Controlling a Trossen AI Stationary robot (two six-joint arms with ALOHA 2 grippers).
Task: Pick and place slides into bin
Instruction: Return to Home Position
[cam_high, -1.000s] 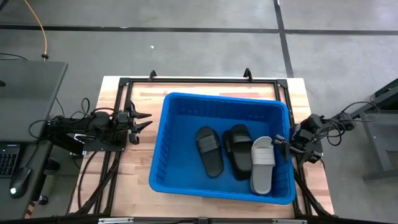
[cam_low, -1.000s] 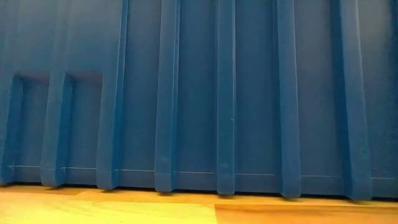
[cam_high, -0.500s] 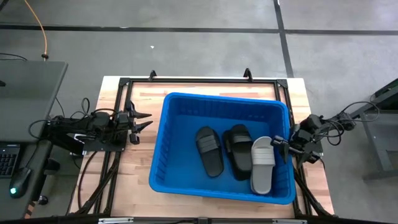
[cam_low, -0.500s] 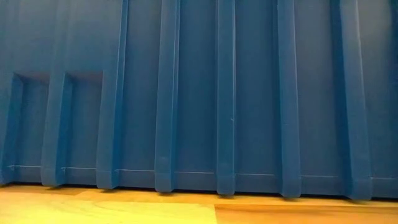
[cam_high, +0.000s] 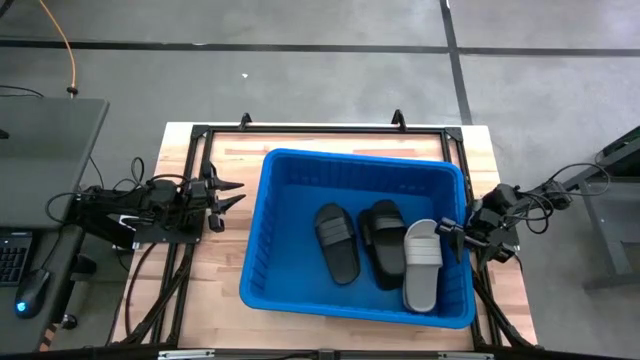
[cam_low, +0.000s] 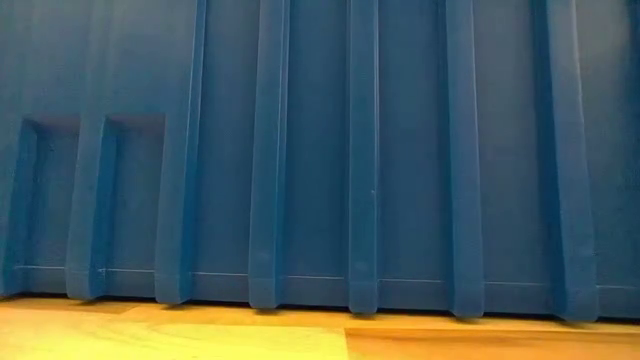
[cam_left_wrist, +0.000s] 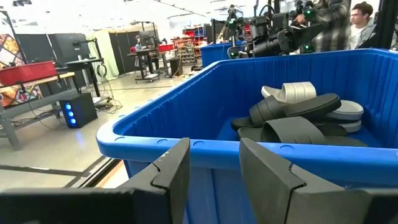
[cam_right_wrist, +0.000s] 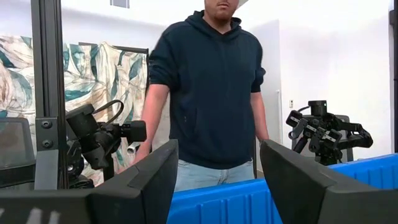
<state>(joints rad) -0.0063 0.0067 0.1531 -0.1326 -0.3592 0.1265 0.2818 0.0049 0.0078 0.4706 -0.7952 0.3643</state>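
1. The left gripper (cam_high: 238, 193) hung near the table's (cam_high: 215, 280) left edge, close to the bin's (cam_high: 350, 157) left wall but apart from it. Its fingers were spread, with nothing between them.
2. The bin covered the table's middle and right part. At least four slides lay in it toward its right wall, some of them stacked, among them a black slide (cam_high: 337, 242), a second black slide (cam_high: 385, 243), and a grey slide (cam_high: 421, 265) overlapping that one.
3. The right gripper (cam_high: 450, 235) sat by the table's right edge, just beside the bin's right wall at rim height. Its fingers were spread and empty.
4. Judgement: placing appeared complete and both arms were already drawn back and at rest.
   - The right arm should keep clear of the rim if it moves again, so that a finger does not catch the rim and shift the bin.
   - The left arm had clearance.
   - A person (cam_right_wrist: 211, 93) stood beyond the table, so slow travel was advisable.
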